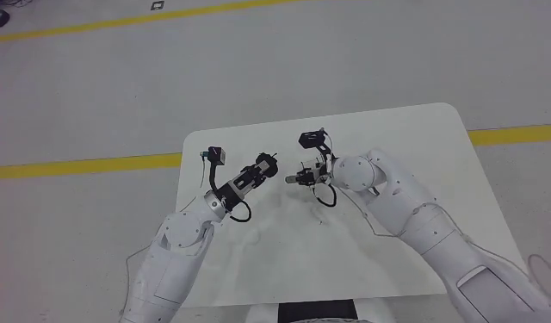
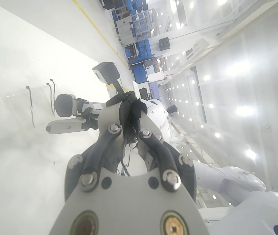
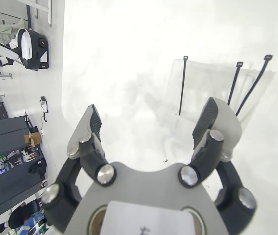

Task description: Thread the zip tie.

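Observation:
Three black zip ties lie side by side on a clear plastic sheet on the white table. My right gripper hangs open just short of them, with nothing between its ribbed pads. The left wrist view has the same ties beyond the open right gripper. My left gripper sits close beside the right gripper at the table's middle. Its fingers are drawn together, and I can see a black bundle held at their tips.
The table's rounded edge runs off to one side of the right gripper. Grey floor with a yellow line surrounds the table. The right arm's wrist camera box and black cables stand close in front of the left gripper.

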Motion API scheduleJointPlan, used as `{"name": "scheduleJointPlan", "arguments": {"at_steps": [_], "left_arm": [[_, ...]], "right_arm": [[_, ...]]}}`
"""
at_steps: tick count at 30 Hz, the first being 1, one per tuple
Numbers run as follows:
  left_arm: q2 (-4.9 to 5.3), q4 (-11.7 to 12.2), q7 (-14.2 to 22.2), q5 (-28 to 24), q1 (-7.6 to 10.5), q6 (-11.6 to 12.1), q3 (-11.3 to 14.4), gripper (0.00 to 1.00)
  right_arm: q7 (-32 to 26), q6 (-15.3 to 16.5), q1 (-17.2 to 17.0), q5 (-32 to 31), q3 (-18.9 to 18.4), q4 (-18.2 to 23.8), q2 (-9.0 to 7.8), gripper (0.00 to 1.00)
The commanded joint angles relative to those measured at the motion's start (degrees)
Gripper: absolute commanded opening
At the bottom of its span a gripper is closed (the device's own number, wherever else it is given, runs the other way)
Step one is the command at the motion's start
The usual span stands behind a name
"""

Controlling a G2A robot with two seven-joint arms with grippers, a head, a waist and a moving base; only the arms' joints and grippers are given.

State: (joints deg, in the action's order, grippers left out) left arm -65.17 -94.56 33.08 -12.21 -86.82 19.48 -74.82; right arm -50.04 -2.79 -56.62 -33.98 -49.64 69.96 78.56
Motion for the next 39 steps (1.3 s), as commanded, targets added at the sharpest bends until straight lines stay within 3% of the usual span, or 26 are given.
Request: {"name": "scheduleJointPlan", "arguments": {"at_steps": [1, 8, 16, 27, 28, 29, 30, 39], "left_arm": [[0.00, 0.00, 0.00, 0.00, 0.00, 0.00, 0.00, 0.00], [0.00, 0.00, 0.00, 0.00, 0.00, 0.00, 0.00, 0.00], [0.00, 0.00, 0.00, 0.00, 0.00, 0.00, 0.00, 0.00], [0.00, 0.00, 0.00, 0.00, 0.00, 0.00, 0.00, 0.00], [0.00, 0.00, 0.00, 0.00, 0.00, 0.00, 0.00, 0.00], [0.00, 0.00, 0.00, 0.00, 0.00, 0.00, 0.00, 0.00], [0.00, 0.00, 0.00, 0.00, 0.00, 0.00, 0.00, 0.00], [0.00, 0.00, 0.00, 0.00, 0.00, 0.00, 0.00, 0.00]], "right_arm": [[1.44, 0.34, 0.22, -0.23, 0.45, -0.89, 0.20, 1.00], [4.96, 1.94, 0.87, -0.11, 1.37, -3.73, 0.80, 1.00], [5.32, 2.06, 0.78, -0.09, 1.38, -3.89, 0.82, 1.00], [6.09, -0.79, -1.95, -5.28, 0.03, 1.49, -0.14, 1.00], [6.06, -0.80, -2.09, -5.49, -0.04, 1.76, -0.18, 0.85], [6.07, -0.87, -2.23, -5.69, -0.12, 1.95, -0.23, 0.55], [6.08, -0.99, -2.41, -5.95, -0.21, 2.21, -0.27, 0.48], [5.61, -1.45, -3.78, -7.18, -1.42, 3.95, -0.74, 0.40]]}}
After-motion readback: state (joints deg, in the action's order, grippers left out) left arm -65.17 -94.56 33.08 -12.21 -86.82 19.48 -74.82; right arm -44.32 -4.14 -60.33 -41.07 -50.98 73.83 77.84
